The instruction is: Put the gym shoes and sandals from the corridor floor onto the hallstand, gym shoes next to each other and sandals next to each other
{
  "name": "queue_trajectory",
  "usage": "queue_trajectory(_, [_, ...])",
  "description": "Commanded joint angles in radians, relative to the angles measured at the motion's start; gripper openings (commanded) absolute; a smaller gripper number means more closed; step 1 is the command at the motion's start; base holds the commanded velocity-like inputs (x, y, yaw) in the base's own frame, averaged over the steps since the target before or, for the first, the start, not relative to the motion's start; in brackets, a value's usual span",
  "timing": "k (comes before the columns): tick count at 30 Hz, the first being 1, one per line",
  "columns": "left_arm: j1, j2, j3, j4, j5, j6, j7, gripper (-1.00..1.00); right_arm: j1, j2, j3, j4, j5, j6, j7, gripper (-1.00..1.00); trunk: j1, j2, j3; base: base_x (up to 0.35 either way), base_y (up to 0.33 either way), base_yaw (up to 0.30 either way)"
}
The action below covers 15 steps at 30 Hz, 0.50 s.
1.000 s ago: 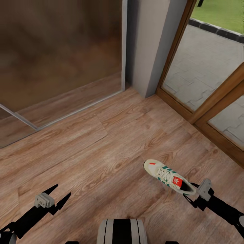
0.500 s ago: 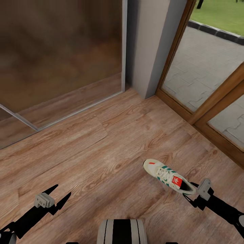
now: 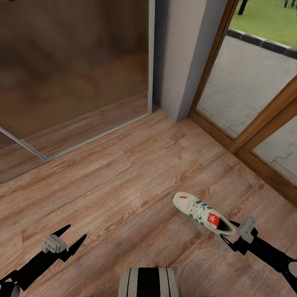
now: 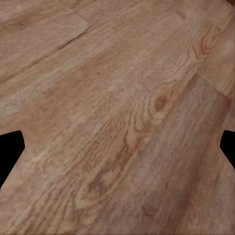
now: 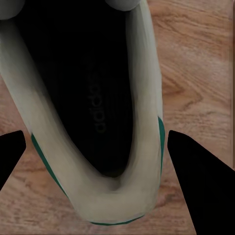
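The right claw (image 3: 232, 233) is clenched on the heel of one gym shoe (image 3: 203, 213), and it carries the shoe with the toe pointing away from the robot, above the corridor floor (image 3: 123, 181). In the right wrist view the dark fingertips (image 5: 196, 181) sit on either side of the heel end of the shoe (image 5: 93, 112), with the open mouth and the printed insole facing the camera. The left claw (image 3: 70, 238) is released, its two fingers spread with nothing between them, low over bare planks; the left wrist view shows wood grain and the tips of the fingers (image 4: 10, 152) at the edges.

Against the pictures from a moment ago, the shoe has drifted a little up and to the left in the head view, and the glass door (image 3: 255, 90) and the grey wall corner (image 3: 185, 53) have shifted slightly too, so the camera is probably moving with the robot. My reading is that the shoe is lifted and in transit, with the placing step still ahead.

The shoe's heel is hidden behind the right claw in the head view, so the exact grip cannot be made out there. The large brown panel (image 3: 74, 62) at the left is blurred, and whether it is glass or a mirror is unclear.
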Motion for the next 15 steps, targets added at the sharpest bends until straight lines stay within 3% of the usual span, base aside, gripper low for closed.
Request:
queue_trajectory(1, [0.0,0.0,0.0,0.0,0.0,0.0,0.0,1.0,0.0,0.0,0.0,0.0,0.0,0.0,0.0,-1.0,0.0,0.0,0.002,0.0,0.0,0.0])
queue_trajectory(8, [0.0,0.0,-0.001,0.0,0.0,0.0,0.0,1.0,0.016,0.001,-0.01,-0.02,-0.001,0.001,-0.001,-1.0,0.0,0.0,0.012,0.0,0.0,0.0])
queue_trajectory(15, [0.0,0.0,-0.003,0.001,0.0,0.0,0.0,1.0,0.033,0.018,-0.089,-0.049,-0.044,0.037,0.001,-1.0,0.0,0.0,0.023,0.0,0.0,0.0])
